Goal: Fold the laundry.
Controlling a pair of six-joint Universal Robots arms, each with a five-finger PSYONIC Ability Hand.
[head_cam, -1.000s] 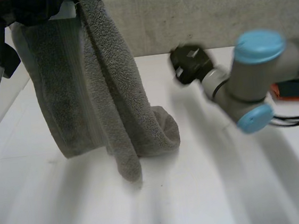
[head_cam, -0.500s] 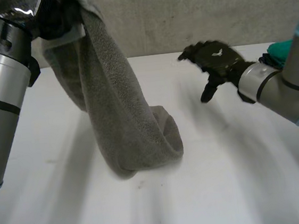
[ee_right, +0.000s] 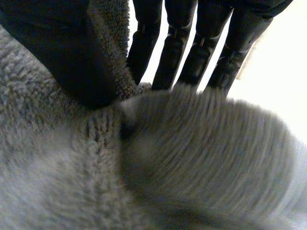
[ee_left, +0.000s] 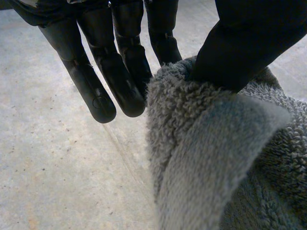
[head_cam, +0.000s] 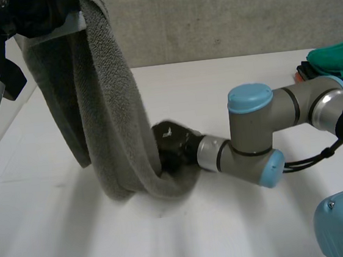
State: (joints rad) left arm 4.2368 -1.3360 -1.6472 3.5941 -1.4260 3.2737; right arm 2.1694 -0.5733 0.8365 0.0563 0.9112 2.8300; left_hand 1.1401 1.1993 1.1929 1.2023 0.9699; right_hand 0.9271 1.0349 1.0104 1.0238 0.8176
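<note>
A white table [head_cam: 273, 222] was spread beneath the right hand [head_cam: 172, 142] and was brightly lit. Thin seams were scored in its top, well apart from that hand. Beyond the hand, past the table's far edge, a rough grey wall [head_cam: 239, 11] was set. Past the fingertips of the left hand [ee_left: 120, 72], a speckled grey surface [ee_left: 53, 167] crossed by a faint line was seen.

Our left hand [ee_left: 120, 72] is raised high, pinching the towel [head_cam: 111, 110]; our right arm is stretched low, its hand [head_cam: 172, 144] reaching for the hem.
</note>
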